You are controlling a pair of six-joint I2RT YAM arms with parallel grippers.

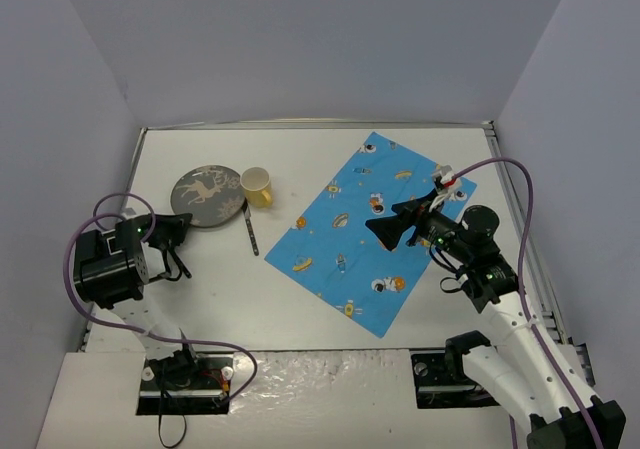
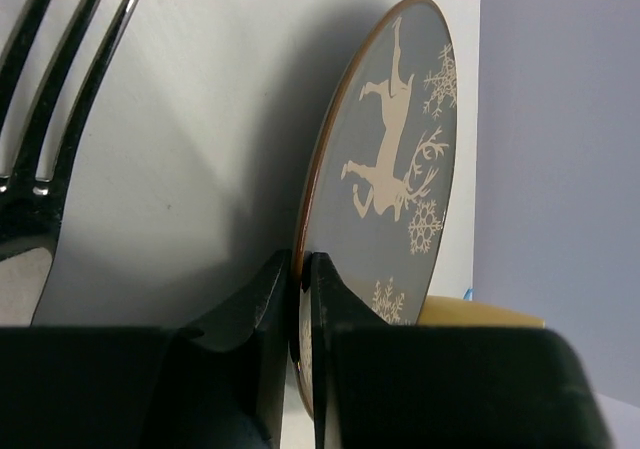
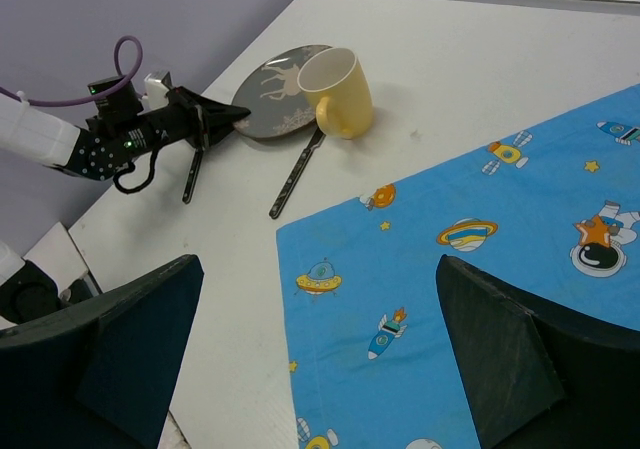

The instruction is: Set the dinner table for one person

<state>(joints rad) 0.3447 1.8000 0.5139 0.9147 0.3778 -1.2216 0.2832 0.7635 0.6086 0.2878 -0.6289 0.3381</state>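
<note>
A grey plate [image 1: 207, 195] with a pale reindeer lies at the back left of the white dinner table [image 1: 300, 159]. My left gripper [image 2: 302, 269] is shut on the plate's [image 2: 385, 169] near rim, which is pinched between the jaws. A yellow mug [image 1: 256, 186] stands against the plate's right side. A dark knife [image 1: 250, 227] lies in front of the mug. A fork [image 2: 40, 119] lies beside the left gripper [image 1: 185, 224]. My right gripper [image 3: 318, 269] hangs open above the blue cartoon cloth [image 3: 480, 299], holding nothing.
The blue cloth [image 1: 370, 231] lies askew across the table's right half. Grey walls enclose the table on three sides. A purple cable loops from each arm.
</note>
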